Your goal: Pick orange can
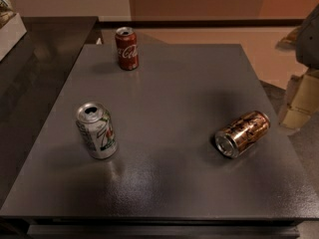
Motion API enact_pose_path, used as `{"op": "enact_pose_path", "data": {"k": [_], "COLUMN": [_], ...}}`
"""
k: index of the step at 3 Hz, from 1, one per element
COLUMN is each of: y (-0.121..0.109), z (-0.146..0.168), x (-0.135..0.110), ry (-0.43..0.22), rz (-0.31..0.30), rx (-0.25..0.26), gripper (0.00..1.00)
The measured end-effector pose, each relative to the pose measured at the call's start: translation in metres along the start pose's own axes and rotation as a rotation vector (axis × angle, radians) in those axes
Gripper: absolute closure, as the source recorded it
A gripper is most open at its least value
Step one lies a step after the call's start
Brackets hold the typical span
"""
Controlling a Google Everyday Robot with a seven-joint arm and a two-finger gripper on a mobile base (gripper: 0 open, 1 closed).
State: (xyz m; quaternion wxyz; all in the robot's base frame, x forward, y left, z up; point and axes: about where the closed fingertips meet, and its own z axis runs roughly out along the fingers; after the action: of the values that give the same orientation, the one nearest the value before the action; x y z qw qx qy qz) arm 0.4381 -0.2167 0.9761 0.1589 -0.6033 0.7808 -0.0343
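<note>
On the right part of the counter [174, 88], the orange can [242, 133] lies on its side, one silver end facing near-left. Nothing touches it. What appears to be the gripper [301, 101] sits at the right edge of view, beyond the counter and apart from the can; whether it is apart or together cannot be told. A silver-white can [96, 130] stands at left, a red can [126, 49] near the far edge. Status: approach, grasp and lift all remain.

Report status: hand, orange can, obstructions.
Hand at right edge, off table. Orange can on its side, table's right. Red can, silver can upright, well clear.
</note>
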Motion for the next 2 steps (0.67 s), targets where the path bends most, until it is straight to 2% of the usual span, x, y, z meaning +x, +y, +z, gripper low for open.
{"op": "enact_pose_path", "data": {"k": [1,2], "y": [-0.0005,-0.0034], "z": [-0.0003,0.0062], "x": [-0.0005,-0.0023], "ry": [-0.001,0.000], "rz": [-0.002,-0.056], "rx": [0.003,-0.006], "gripper": [0.00,0.00]}}
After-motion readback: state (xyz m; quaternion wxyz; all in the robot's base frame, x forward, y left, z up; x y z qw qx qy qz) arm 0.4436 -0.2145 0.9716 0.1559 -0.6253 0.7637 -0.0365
